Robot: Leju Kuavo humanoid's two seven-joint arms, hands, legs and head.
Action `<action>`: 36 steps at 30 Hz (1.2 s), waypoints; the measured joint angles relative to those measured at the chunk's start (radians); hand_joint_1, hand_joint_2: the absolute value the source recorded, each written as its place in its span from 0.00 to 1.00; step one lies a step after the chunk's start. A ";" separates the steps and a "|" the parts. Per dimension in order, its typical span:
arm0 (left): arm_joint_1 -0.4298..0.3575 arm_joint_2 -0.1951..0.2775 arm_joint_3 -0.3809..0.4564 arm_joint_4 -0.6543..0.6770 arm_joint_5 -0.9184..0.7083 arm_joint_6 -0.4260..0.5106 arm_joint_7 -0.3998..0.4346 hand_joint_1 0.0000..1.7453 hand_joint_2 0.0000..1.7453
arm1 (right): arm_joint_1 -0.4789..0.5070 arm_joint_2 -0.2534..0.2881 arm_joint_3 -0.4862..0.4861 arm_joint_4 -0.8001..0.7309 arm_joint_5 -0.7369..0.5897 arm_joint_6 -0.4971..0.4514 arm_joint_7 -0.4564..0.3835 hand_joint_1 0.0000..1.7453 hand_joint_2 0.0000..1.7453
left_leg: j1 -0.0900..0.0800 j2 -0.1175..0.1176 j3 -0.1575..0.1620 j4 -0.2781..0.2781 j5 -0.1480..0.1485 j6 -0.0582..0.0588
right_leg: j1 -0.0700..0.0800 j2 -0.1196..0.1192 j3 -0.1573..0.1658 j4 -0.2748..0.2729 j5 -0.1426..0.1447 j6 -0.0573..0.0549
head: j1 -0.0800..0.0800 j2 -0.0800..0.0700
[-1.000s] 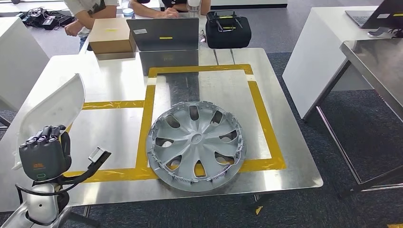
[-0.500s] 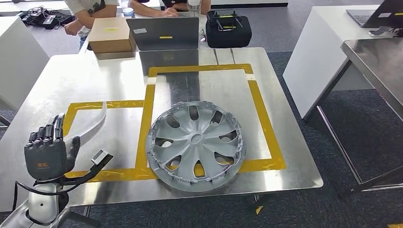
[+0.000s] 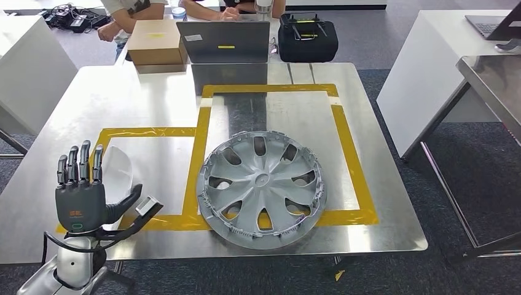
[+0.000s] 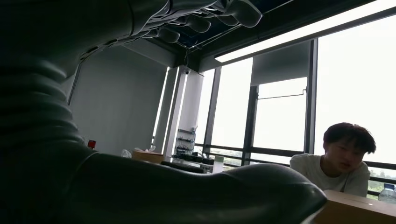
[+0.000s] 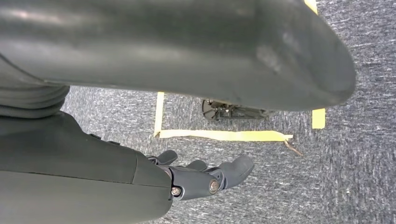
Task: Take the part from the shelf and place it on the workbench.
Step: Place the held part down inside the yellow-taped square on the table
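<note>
- Head view: the white curved part lies on the steel workbench, inside the smaller yellow-taped rectangle at the robot's left, partly hidden behind the left hand.
- The left hand is raised just in front of the part with its fingers straight and spread and the thumb out to the side; it holds nothing. Whether it touches the part cannot be told from here.
- The right hand hangs over grey carpet, its fingers loosely apart with nothing in them.
- Judged from this, the placing step is at its end: the part is down in its marked area and the hand has let go.
- The next move calls for drawing the left hand clear of the part without nudging it off its spot, since the fingers stand close to its edge.
- Beside it, the silver wheel cover lies across the tape of the larger yellow frame.
- At the far edge stand a cardboard box, a laptop and a black case, with people seated behind.
</note>
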 joint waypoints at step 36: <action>0.025 -0.023 -0.028 0.025 0.000 0.013 0.000 0.00 0.00 | -0.002 -0.005 -0.001 0.000 0.018 0.010 0.019 0.00 0.00 | 0.024 0.005 0.027 -0.003 -0.023 0.002 | -0.018 -0.003 -0.157 0.152 -0.018 0.030 | 0.028 0.000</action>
